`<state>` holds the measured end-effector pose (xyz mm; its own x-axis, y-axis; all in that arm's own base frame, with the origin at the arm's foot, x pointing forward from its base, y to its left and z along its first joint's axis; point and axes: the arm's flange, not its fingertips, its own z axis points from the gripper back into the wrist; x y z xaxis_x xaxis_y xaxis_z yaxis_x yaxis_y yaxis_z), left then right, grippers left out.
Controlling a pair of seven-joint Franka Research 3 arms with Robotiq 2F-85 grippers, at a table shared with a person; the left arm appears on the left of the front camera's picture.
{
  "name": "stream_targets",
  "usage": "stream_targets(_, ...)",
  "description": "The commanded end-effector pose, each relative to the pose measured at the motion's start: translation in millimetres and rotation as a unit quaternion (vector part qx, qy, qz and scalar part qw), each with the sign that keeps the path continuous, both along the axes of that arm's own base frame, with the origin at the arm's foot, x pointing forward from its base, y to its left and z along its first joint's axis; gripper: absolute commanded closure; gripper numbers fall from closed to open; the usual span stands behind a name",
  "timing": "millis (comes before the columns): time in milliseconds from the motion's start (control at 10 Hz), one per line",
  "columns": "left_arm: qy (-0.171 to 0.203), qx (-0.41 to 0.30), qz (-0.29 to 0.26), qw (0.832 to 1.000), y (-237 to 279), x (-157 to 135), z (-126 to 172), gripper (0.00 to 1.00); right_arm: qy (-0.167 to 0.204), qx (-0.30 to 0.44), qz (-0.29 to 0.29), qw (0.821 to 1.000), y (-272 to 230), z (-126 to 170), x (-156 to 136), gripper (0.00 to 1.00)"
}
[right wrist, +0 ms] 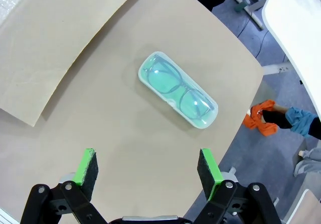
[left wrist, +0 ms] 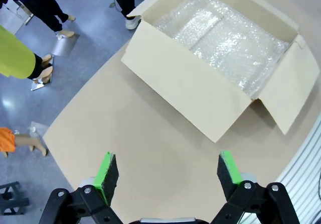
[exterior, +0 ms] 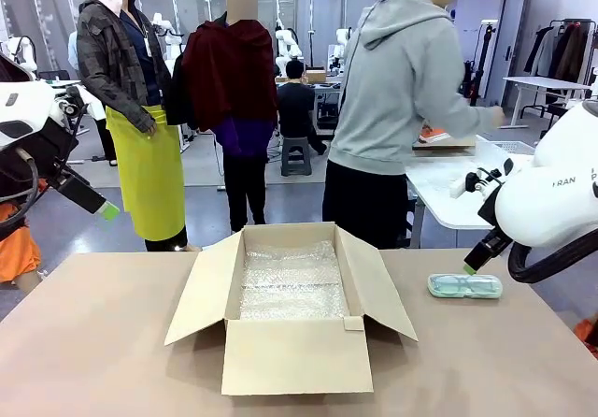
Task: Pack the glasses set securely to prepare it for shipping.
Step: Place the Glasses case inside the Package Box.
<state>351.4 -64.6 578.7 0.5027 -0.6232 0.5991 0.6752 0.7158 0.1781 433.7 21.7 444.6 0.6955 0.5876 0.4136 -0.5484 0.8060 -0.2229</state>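
A mint-green clear case [exterior: 464, 286] with green glasses frames inside lies flat on the table at the right; the right wrist view shows this case [right wrist: 177, 89] lying diagonally. My right gripper [right wrist: 146, 170] hovers open above it, a little short of it, with nothing between its fingers. An open cardboard box [exterior: 291, 309] lined with bubble wrap [exterior: 291, 288] stands at the table's middle. My left gripper [left wrist: 164, 171] hangs open over the bare table, off the left side of the box [left wrist: 220, 68]. One green left fingertip [exterior: 110, 211] shows at the left.
A person in a grey hoodie [exterior: 397, 108] stands at the far side, turned toward a white side table [exterior: 467, 188]. Two clothed mannequins stand farther back at the left. The box's flaps [exterior: 378, 281] spread outward. Bare tabletop [exterior: 93, 342] lies left and right of the box.
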Motion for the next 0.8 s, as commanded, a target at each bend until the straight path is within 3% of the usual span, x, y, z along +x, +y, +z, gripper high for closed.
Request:
stream_targets(0, -0.003, 0.002, -0.004, 1.000, 1.1, -0.1, -0.4, 0.00, -0.001, 0.000, 0.001, 1.000, 0.4, 0.6, -0.1, 0.00)
stream_targets(200, -0.003, 0.002, -0.004, 1.000, 1.1, -0.1, -0.4, 0.00, 0.009, -0.031, 0.028, 0.999, -7.8, 15.5, 10.1, 0.00)
stream_targets(500, -0.003, 0.002, -0.004, 1.000, 1.1, -0.1, -0.4, 0.00, 0.106, -0.153, 0.171, 0.968, -20.6, 38.0, 56.2, 0.00)
stream_targets(700, -0.003, 0.002, -0.004, 1.000, 1.1, -0.1, -0.4, 0.00, 0.144, -0.159, 0.213, 0.953, -23.8, 34.9, 90.6, 0.00)
